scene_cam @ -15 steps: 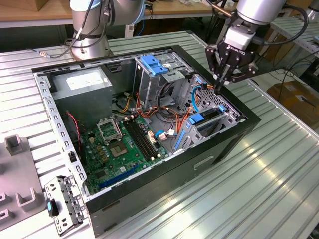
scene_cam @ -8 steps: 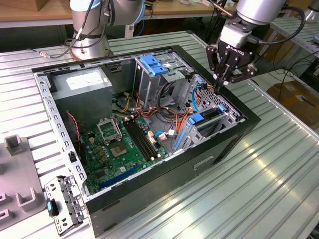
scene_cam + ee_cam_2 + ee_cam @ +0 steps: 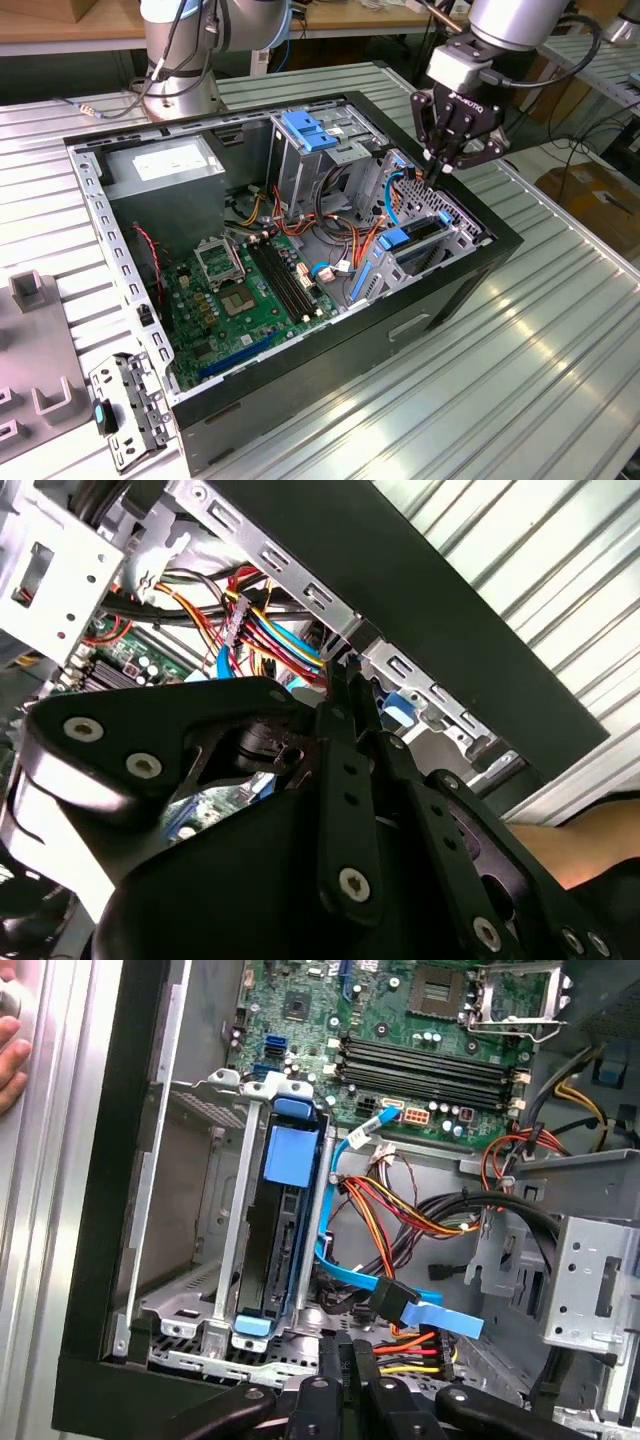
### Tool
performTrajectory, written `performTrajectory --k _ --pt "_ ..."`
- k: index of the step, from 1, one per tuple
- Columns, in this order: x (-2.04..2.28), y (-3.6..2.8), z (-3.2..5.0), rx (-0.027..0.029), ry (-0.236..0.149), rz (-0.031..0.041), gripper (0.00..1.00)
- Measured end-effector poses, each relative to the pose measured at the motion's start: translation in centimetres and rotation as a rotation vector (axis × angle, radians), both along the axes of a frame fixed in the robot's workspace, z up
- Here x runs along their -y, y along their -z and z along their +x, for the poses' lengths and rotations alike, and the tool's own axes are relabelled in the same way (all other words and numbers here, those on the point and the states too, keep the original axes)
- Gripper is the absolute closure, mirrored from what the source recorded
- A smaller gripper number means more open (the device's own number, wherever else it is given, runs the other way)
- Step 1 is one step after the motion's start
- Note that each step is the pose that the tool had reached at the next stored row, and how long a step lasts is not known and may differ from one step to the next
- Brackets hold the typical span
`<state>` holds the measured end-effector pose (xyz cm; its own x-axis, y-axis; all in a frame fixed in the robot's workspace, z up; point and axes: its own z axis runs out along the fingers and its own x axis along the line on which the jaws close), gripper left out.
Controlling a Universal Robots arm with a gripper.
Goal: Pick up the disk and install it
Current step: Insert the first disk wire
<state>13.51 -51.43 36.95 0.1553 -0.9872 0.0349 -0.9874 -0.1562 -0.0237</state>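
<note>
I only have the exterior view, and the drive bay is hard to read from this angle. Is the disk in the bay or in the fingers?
Observer: In the first wrist view the disk sits inside the grey bay, blue tab on its end. The gripper most likely holds something thin.
Operator: Are the fingers open?
Observer: No. In both wrist views the fingers are nearly closed, close to the blue cable connector.
Operator: Is anyone near the case?
Observer: Yes. A person's hand is beside the case's black outer wall.
</note>
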Motion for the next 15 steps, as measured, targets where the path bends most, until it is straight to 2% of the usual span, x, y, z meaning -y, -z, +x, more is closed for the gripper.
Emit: performTrajectory --k 1,3,6,7,8,9,10,12,15 --pt "0.0 0.01 -0.01 0.0 0.014 0.0001 0.84" --pt "0.04 0.02 -0.14 0.0001 0.014 -0.0001 0.84" --pt "0.5 0.05 -0.2 0.0001 0.014 0.0001 0.84" --pt "0.71 0.13 -0.41 0.0006 0.016 0.0002 0.84" --pt "1.68 0.34 -0.81 0.0007 0.039 0.0 0.84" --pt "1.91 0.79 -1.54 0.0024 0.057 0.0 0.84" --pt "2.17 1.11 -2.82 0.0156 0.057 0.0005 0.84" --pt "2.31 1.22 -2.98 0.0207 0.057 0.0005 0.84" --pt "2.39 1.5 -2.97 0.0219 0.069 0.0005 0.84"
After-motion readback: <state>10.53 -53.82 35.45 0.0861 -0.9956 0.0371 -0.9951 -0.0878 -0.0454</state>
